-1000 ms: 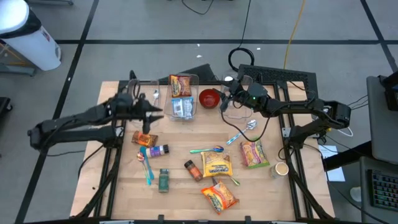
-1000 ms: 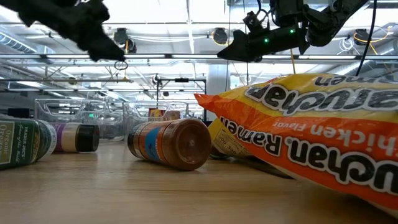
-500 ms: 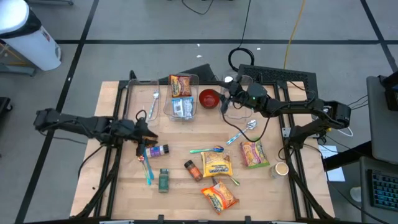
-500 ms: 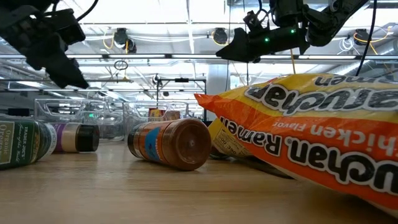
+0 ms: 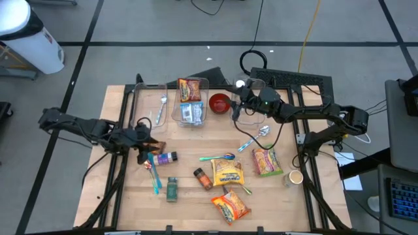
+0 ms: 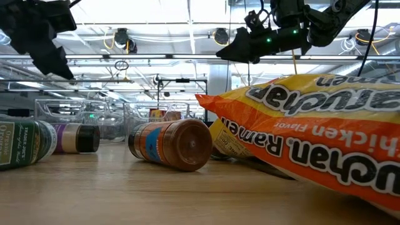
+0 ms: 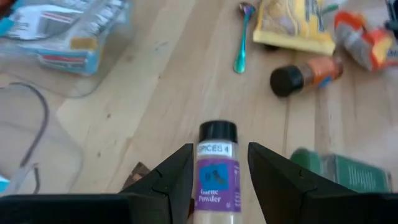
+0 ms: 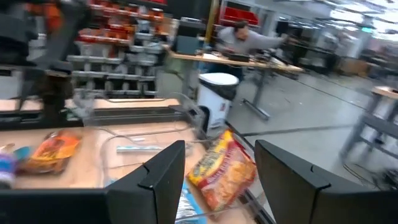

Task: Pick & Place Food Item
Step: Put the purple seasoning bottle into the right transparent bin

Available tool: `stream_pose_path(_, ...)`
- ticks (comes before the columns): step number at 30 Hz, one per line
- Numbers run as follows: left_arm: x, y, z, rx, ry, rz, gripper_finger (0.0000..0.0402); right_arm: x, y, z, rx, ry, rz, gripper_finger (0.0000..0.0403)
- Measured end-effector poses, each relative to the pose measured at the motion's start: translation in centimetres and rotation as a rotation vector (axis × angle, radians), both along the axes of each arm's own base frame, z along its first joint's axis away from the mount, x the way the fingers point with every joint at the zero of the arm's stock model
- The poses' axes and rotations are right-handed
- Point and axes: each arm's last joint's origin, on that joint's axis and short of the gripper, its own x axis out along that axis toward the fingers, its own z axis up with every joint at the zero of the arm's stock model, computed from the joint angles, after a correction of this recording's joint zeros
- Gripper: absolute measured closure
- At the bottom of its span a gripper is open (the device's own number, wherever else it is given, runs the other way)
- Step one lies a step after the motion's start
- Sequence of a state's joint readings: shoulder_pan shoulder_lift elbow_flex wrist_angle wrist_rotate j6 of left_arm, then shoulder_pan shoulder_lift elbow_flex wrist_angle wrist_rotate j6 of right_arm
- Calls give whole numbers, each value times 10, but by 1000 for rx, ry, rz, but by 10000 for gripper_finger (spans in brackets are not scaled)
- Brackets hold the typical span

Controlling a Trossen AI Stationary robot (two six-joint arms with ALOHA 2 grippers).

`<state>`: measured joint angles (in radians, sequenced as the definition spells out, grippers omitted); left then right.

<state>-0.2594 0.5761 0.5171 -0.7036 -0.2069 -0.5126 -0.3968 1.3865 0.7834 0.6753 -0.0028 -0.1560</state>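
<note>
The left gripper (image 7: 217, 180), fingers parted and empty, is held well above the garlic powder jar (image 7: 216, 171), likely rigid, light, slick, best gripped mid-body; the right gripper (image 8: 217, 180) hangs open.

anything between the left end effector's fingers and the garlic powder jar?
Nothing. In the left wrist view the left end effector is open, the garlic powder jar seen between its fingers but lying well beyond them, with bare wood around it. They do not touch it.
</note>
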Motion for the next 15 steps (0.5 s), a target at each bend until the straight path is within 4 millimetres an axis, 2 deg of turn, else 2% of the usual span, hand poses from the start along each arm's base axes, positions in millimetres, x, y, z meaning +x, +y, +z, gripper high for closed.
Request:
stream_pose_path(4,2,-2,-4,17,27,-52,245,1,4,1,-42,3,144,218)
stream_pose_path(7,3,-2,-7,-23,39,-19,245,2,7,3,-81,-10,249,218)
stream_pose_path(15,11,-5,-14,-36,95,12,245,2,8,8,-112,-53,286,218)
